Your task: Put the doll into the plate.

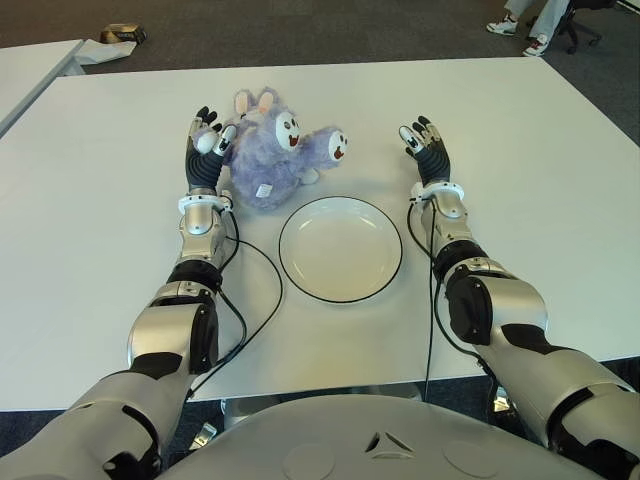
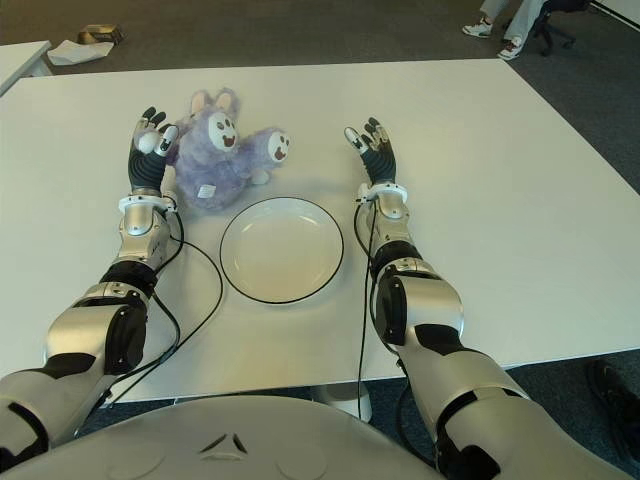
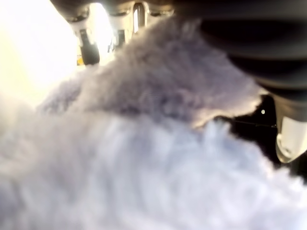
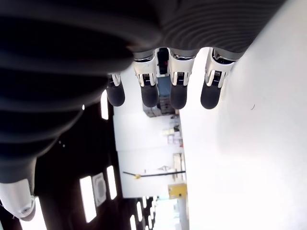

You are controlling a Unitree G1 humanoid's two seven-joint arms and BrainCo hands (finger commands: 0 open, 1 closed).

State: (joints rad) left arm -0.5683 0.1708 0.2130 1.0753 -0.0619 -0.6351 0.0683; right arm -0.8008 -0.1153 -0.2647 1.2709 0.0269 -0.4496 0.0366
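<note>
Plate [image 1: 340, 249] empty; doll [image 1: 270, 155] behind it, against left hand [image 1: 205, 150] fingers, ungrasped. Right hand [image 1: 428, 150] fingers spread, empty.

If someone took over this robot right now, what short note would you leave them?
Left hand: against the purple doll, fingers beside it, no closed grip visible.
Right hand: open, holding nothing, at the plate's far right.
Doll: lying on the white table, just beyond the plate, not in it.
Done: left hand has reached the doll.
Left: grasp the doll, lift it, set it in the plate.
</note>
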